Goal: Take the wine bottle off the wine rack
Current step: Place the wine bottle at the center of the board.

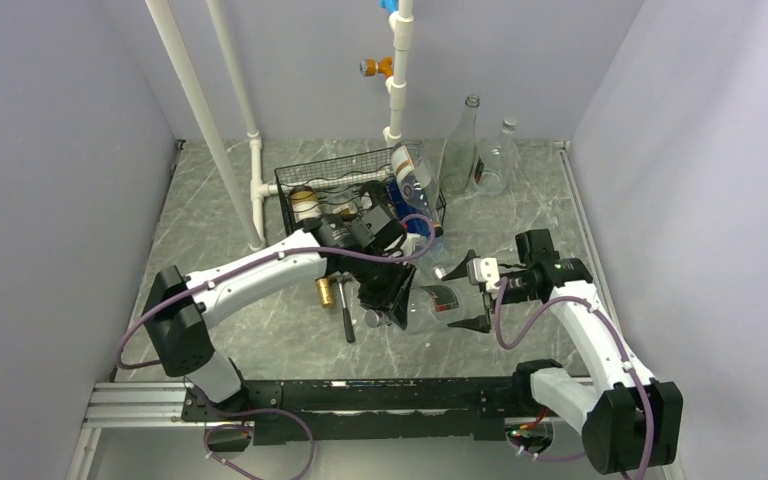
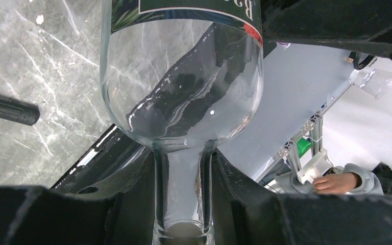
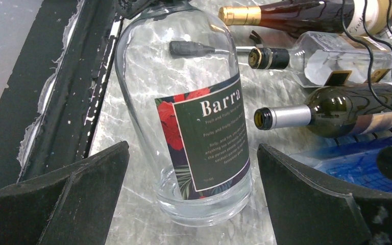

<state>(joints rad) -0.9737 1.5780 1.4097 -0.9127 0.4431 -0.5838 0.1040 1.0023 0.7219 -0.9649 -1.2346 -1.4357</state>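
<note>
Top external view: the grey marbled table (image 1: 260,340) is seen with the rack (image 1: 360,190) set toward its back. Several bottles are laid in the rack's tiers, their necks pointing out of its front. The left arm (image 1: 250,275) is stretched across in front of the rack, and the right arm (image 1: 600,340) is bent in from the rack's front right. Two empty glass bottles (image 1: 460,150) are stood upright just right of the rack. The wine bottle (image 1: 435,300), clear glass with a green and red label, is off the rack and lies level in front of it; it is held up clear of the table. Its neck is clamped by the left gripper (image 2: 184,204). The right gripper (image 3: 191,199) is spread wide, with the bottle's base between its fingers and no contact seen.
</note>
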